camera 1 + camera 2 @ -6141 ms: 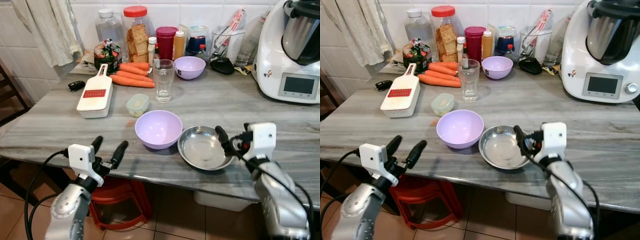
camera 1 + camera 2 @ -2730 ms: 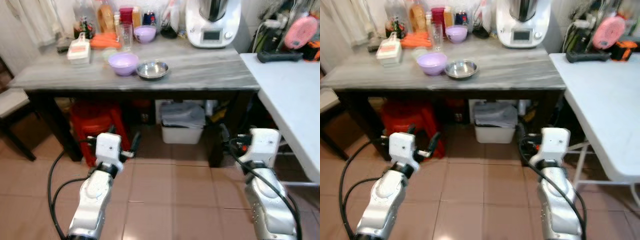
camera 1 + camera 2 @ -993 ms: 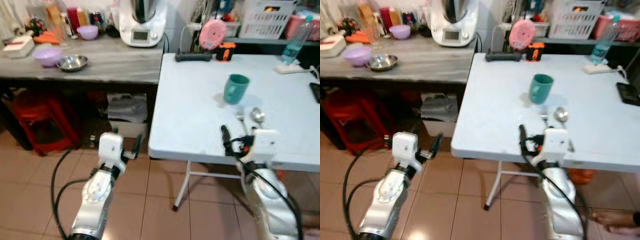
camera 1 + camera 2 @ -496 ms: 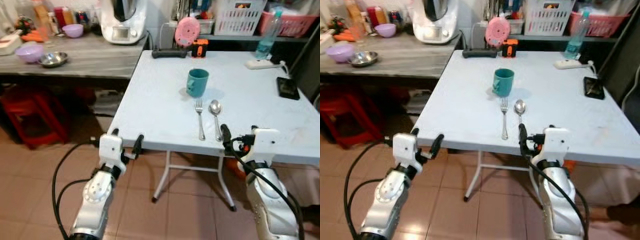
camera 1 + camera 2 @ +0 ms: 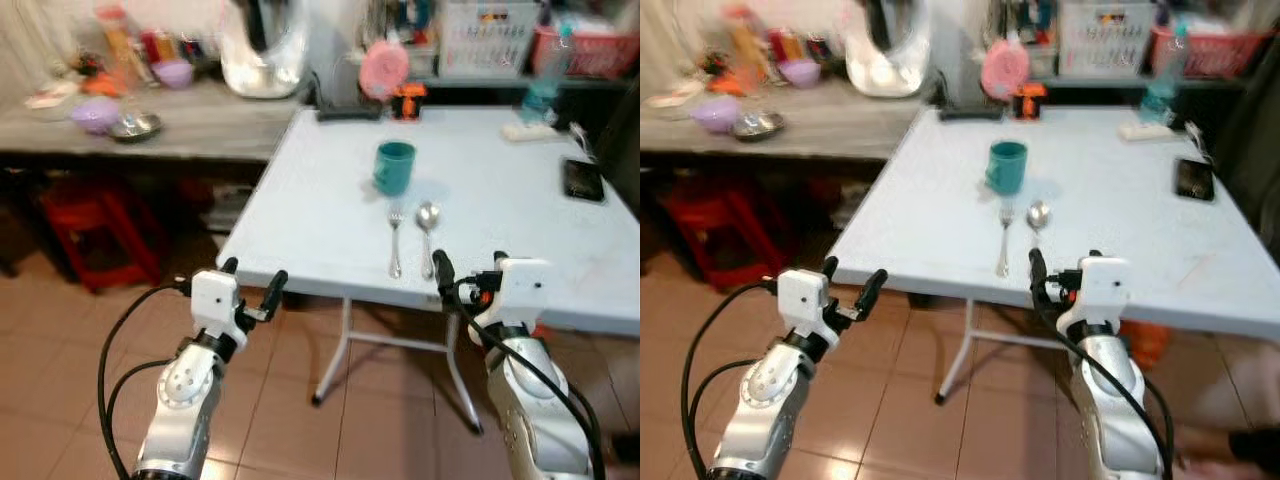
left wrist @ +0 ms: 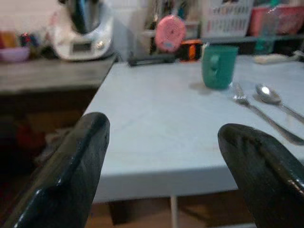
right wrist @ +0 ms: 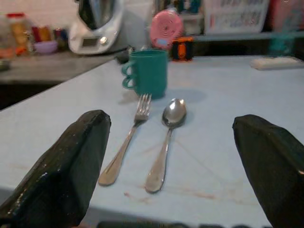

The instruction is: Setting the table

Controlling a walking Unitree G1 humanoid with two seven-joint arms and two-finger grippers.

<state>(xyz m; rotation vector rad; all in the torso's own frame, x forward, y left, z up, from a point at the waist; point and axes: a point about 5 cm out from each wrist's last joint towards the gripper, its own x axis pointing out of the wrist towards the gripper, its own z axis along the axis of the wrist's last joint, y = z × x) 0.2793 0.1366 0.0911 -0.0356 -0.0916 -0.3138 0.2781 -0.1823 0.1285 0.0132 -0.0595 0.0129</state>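
A pale blue folding desk [image 5: 330, 215] stands on a tiled floor in front of the robot. On it sits one teal mug [image 5: 394, 167], upright; what it holds cannot be seen. Just in front of the mug lie one fork [image 5: 394, 240] and one spoon [image 5: 428, 235], side by side and apart from each other, handles pointing toward the robot, the fork on the robot's left of the spoon.

The right hand [image 7: 175, 164] is held at the desk's near edge, its two black fingers [image 7: 71, 166] spread wide and grasping nothing. In the right wrist view the fork and spoon lie on the desk between and beyond the fingers, with the mug just past their heads. The left hand [image 5: 250, 280] hovers off the desk's near left corner over the floor, its fingers also spread apart and empty; in the left wrist view the mug, fork and spoon are well off across the desk.

Along the far edge of the blue desk are a pink round object [image 5: 383, 68] and a small orange and black object [image 5: 1025, 100], and by its right edge is a black phone [image 5: 581, 180]. Behind, a white basket [image 5: 478, 38] and a red basket [image 5: 585, 48] sit on a shelf; their contents are too blurred to tell.

To the left, a grey desk [image 5: 200, 125] carries one steel bowl [image 5: 136, 126] touching one lilac bowl [image 5: 95, 114], both too blurred to tell whether they hold anything, a second smaller lilac bowl [image 5: 175, 73] further back, and a white kitchen machine [image 5: 262, 55]. A red stool [image 5: 95, 235] stands beneath it.
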